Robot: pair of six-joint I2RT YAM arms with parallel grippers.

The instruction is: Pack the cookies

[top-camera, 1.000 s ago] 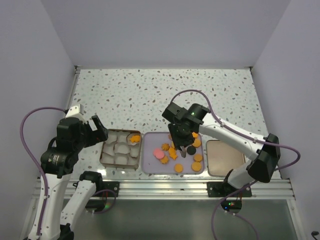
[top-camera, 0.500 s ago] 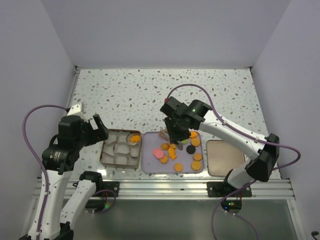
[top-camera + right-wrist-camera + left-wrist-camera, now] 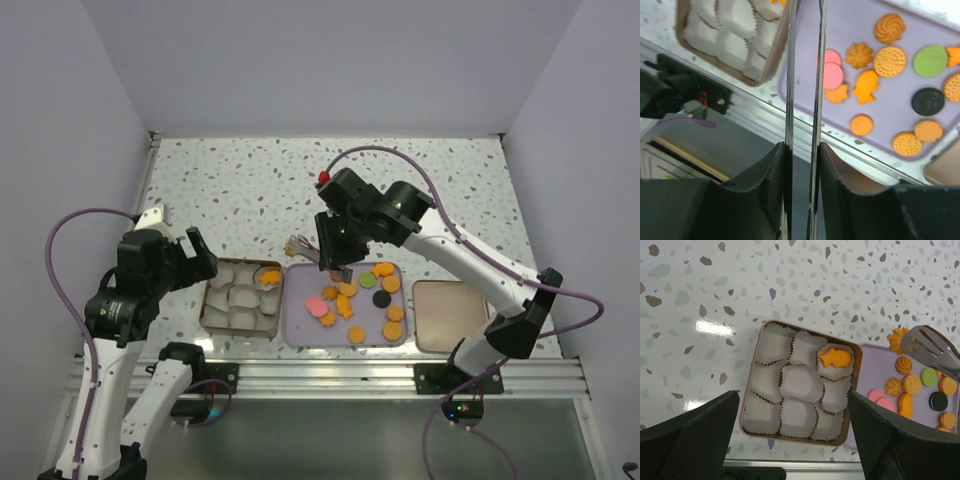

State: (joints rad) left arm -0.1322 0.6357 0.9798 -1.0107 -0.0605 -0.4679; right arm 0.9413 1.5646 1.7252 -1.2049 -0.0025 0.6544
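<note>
— Where do the cookies (image 3: 345,305) lie?

— Most are spread over the purple tray (image 3: 300,332), near the middle of the table. One fish-shaped cookie (image 3: 836,359) sits in a paper cup at the far right corner of the box (image 3: 790,437), just left of the tray.

— And your right gripper (image 3: 801,147)?

— I see its fingers pinching metal tongs (image 3: 932,347), whose head hangs over the tray's far left corner. An orange piece (image 3: 897,340) shows at the tip; I cannot tell if it is gripped.

— The left gripper (image 3: 197,262)?

— Fingers spread wide, above the box's left side, touching nothing.
</note>
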